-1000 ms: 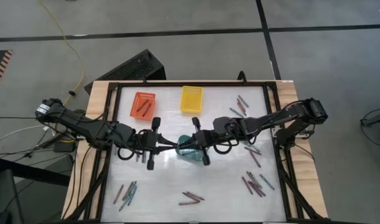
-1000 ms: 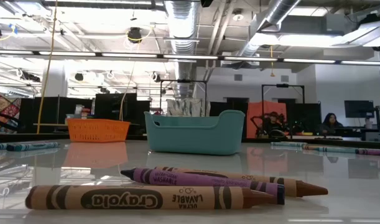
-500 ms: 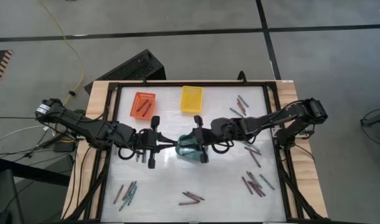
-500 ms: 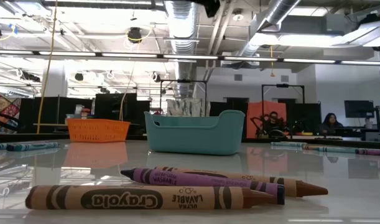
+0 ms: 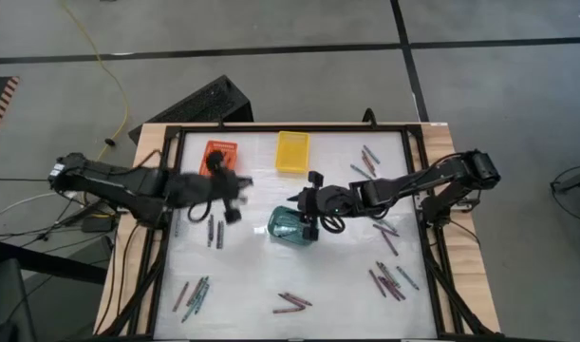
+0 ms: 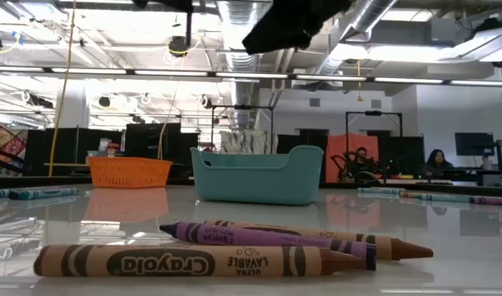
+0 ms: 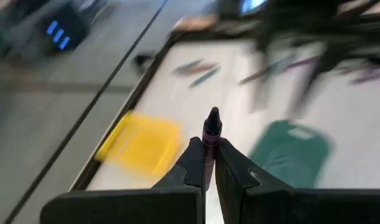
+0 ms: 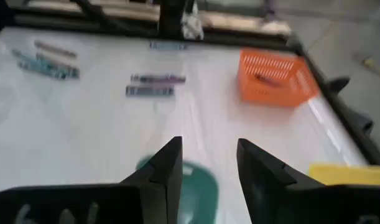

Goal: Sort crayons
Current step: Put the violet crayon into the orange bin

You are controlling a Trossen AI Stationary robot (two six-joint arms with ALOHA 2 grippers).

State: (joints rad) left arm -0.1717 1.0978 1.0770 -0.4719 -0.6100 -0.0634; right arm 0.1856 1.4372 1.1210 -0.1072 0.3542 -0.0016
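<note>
Right gripper [image 5: 307, 211] now parted and empty above teal plastic basket [image 5: 291, 226] at table centre: handover to left gripper apparently done. Left gripper [image 7: 206, 163], moved toward the far-left corner, clamped on short purple wax crayon [image 7: 211, 127]. Orange mesh basket [image 8: 273, 77]: one crayon visible. Yellow basket [image 5: 291, 151]: contents unclear. Loose crayons [image 5: 388, 281] near right edge.

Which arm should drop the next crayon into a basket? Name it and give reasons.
Left. Its hand is shut on a purple crayon and sits near the orange basket. The right hand is open and empty over the green basket.
</note>
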